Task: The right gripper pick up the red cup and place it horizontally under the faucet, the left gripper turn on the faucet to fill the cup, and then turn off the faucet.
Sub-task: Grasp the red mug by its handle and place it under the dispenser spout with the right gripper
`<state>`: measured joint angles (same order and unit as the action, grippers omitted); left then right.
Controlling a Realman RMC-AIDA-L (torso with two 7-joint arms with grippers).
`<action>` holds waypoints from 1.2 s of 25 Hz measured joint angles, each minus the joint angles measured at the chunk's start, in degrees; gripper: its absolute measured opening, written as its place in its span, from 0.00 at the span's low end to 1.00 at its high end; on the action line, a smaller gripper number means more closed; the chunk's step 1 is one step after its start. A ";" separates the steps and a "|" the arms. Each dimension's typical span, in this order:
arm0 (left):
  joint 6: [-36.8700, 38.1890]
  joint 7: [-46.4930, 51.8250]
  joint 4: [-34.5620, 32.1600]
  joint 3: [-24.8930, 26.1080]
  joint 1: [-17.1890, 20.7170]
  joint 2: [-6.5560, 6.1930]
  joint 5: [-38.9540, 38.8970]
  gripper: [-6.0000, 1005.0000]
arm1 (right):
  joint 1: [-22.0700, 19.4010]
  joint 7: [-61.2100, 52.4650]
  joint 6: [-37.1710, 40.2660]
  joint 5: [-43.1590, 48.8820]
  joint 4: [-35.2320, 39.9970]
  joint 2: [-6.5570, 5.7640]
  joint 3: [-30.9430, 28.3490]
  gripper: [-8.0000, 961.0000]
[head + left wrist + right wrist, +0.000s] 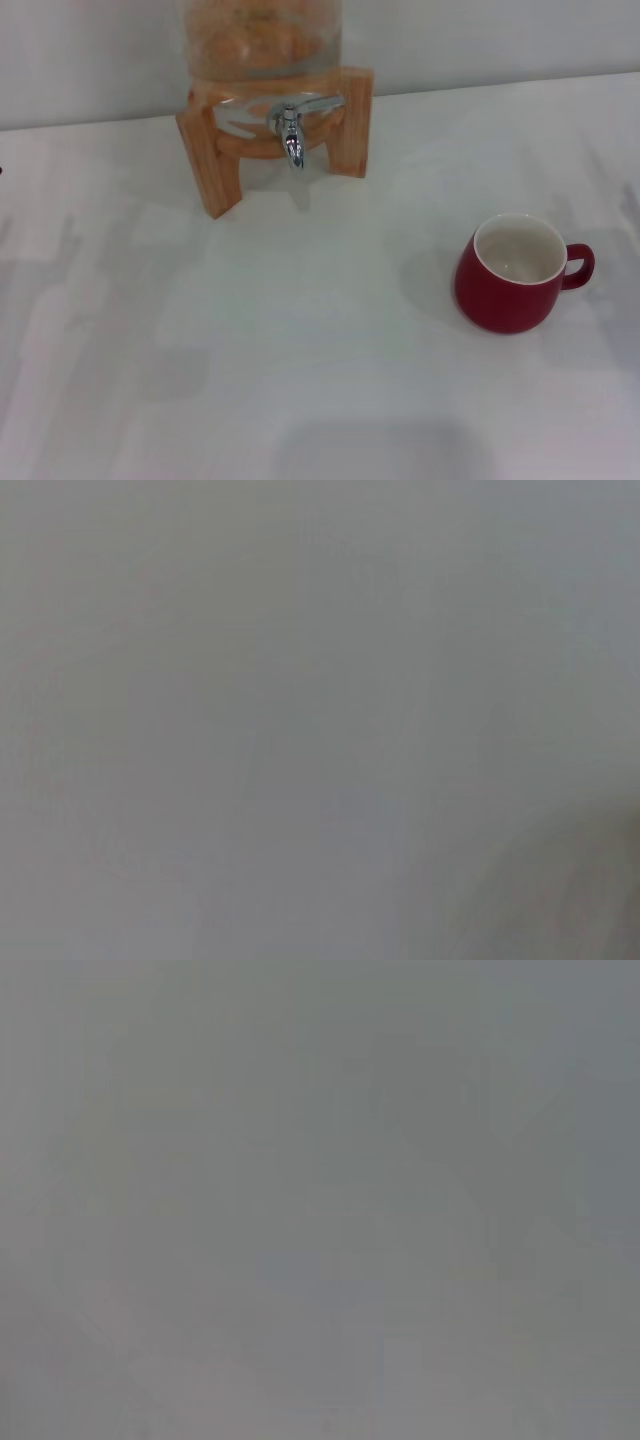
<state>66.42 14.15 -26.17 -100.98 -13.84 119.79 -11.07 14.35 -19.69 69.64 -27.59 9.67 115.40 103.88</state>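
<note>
The scene is viewed by the head camera from above and in front, angled down onto the white tabletop (pixel 300 380). The faucet (pixel 292 135) on its wooden stand (pixel 215 160) is seen at the far edge, the red cup (pixel 510 272) nearer and to the right. Only a plain grey surface is shown by each wrist camera, so no shared region can be identified.

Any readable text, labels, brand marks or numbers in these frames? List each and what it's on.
None readable.
Glossy dark-red ceramic cup: no print shows.
Shiny chrome faucet, glass jar and wooden stand: no label or mark shows.
White table: plain.
Both wrist views: plain grey, no text.
Neither gripper is in view.
</note>
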 joint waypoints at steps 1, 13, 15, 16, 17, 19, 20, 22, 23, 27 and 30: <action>0.01 0.00 -0.12 0.00 0.06 0.00 0.00 0.81 | 0.00 0.00 0.00 0.01 0.00 0.00 0.11 0.86; 0.02 0.00 -0.29 0.00 0.13 0.00 0.00 0.81 | -0.38 0.00 0.78 0.08 0.00 0.00 0.62 0.86; 0.02 0.00 -0.29 0.00 0.13 0.00 0.00 0.81 | -0.60 0.00 1.00 0.08 0.00 0.00 0.62 0.86; 0.03 0.00 -0.29 0.00 0.13 0.00 0.00 0.81 | -0.71 0.00 1.04 0.08 0.00 0.00 0.63 0.86; 0.03 0.00 -0.29 0.00 0.13 0.00 0.00 0.81 | -0.80 0.00 1.07 0.07 0.00 0.00 0.71 0.86; 0.03 0.00 -0.29 0.00 0.13 0.00 0.00 0.81 | -0.92 0.00 1.13 0.08 -0.20 0.00 1.17 0.86; 0.03 0.00 -0.29 0.00 0.10 0.00 0.00 0.81 | -0.95 0.00 1.18 0.08 -0.35 -0.01 1.37 0.86; 0.02 0.00 -0.29 0.00 0.08 0.00 0.00 0.81 | -1.08 0.01 1.32 0.08 -0.69 -0.06 1.81 0.86; 0.02 0.00 -0.28 0.00 0.04 0.00 0.00 0.81 | -1.16 0.03 1.40 0.08 -0.80 -0.08 1.97 0.86; 0.01 0.00 0.07 0.00 -0.12 0.00 0.00 0.81 | -1.59 0.05 1.63 0.07 -1.02 -0.32 2.81 0.86; -0.22 0.00 0.18 0.00 -0.17 0.00 0.00 0.81 | -1.67 0.00 1.75 0.57 -1.72 -0.46 3.61 0.86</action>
<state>66.20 14.15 -25.99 -100.99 -14.00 119.79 -11.07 12.67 -19.69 71.38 -27.02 7.95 114.94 107.49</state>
